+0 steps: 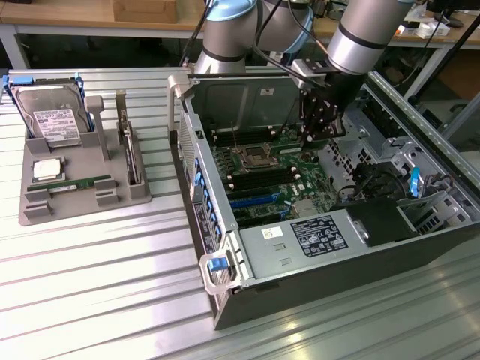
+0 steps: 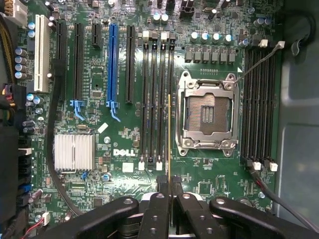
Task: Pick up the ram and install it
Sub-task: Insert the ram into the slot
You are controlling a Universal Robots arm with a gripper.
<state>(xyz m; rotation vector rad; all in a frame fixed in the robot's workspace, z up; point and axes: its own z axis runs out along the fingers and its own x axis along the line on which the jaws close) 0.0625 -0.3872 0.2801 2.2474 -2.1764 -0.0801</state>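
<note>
In the wrist view my gripper (image 2: 169, 183) is shut on the ram (image 2: 169, 134), which I see edge-on as a thin gold-green line running out from the fingertips. It hangs above the motherboard (image 2: 124, 144), in line with the black memory slot (image 2: 171, 64) closest to the empty CPU socket (image 2: 207, 112); I cannot tell if it touches the slot. In the exterior view the gripper (image 1: 320, 135) reaches down into the open computer case (image 1: 330, 247), over the back of the board. A second green ram stick (image 1: 79, 184) stands on its edge in the grey tray (image 1: 45, 214).
The grey tray also carries a hard drive (image 1: 52, 120) and a square silver CPU (image 1: 46, 169). Case walls and a drive cage (image 1: 390, 161) surround the board. A black cable (image 2: 52, 149) and blue slot latches (image 2: 112, 107) lie on the board, away from the memory slots.
</note>
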